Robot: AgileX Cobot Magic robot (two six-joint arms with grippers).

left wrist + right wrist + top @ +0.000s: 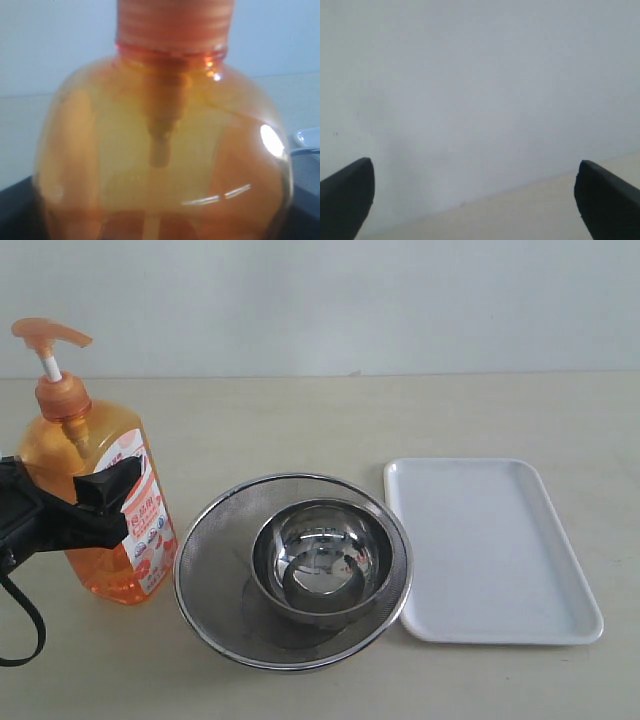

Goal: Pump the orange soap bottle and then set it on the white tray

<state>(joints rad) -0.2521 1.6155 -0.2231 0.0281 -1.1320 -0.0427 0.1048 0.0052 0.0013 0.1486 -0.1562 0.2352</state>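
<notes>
The orange soap bottle (95,465) stands upright at the left of the table, its pump head raised and pointing right. My left gripper (100,502) comes in from the left edge and is shut on the bottle's body at label height, one black finger across the front. In the left wrist view the bottle (160,150) fills the picture between dark fingers (12,212) at the lower corners. The white tray (560,570) lies bare at the right. My right gripper (472,200) is open, holds nothing and faces the wall. It does not show in the exterior view.
A round steel mesh strainer (215,550) with a steel bowl (320,560) inside sits between the bottle and the tray, its rim touching the tray's left edge. Bare table lies behind them up to the pale wall.
</notes>
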